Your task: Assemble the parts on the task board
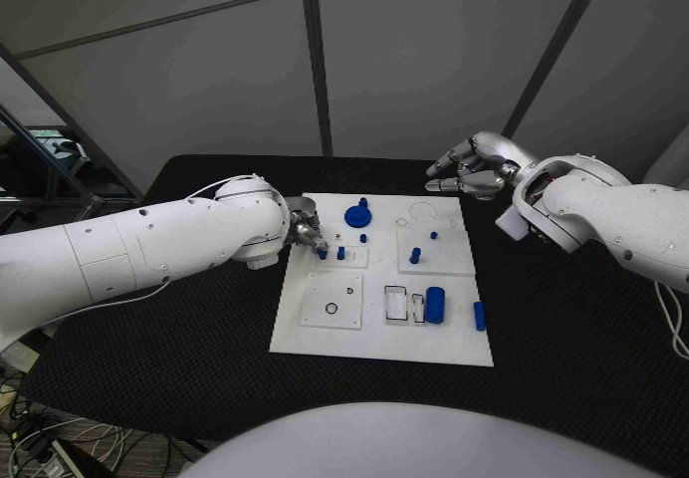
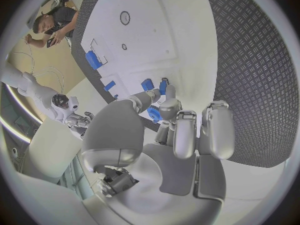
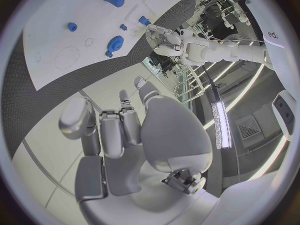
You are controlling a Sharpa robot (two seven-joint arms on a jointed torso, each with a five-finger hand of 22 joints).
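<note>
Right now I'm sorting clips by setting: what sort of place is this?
Probably a robotics lab or test cell. A white task board with small blue parts lies on a black table, grey partition panels stand behind it, and the left hand works at the board.

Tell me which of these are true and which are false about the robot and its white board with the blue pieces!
1. The left hand is over the white board, at a small blue piece. True.
2. The right hand is holding a blue piece. False: it holds nothing and hangs beyond the board's far right corner.
3. A blue gear-shaped piece stands near the board's far edge. True.
4. The board lies on a red table. False: the table is black.
5. A long blue piece lies near the board's right edge. True.
</note>
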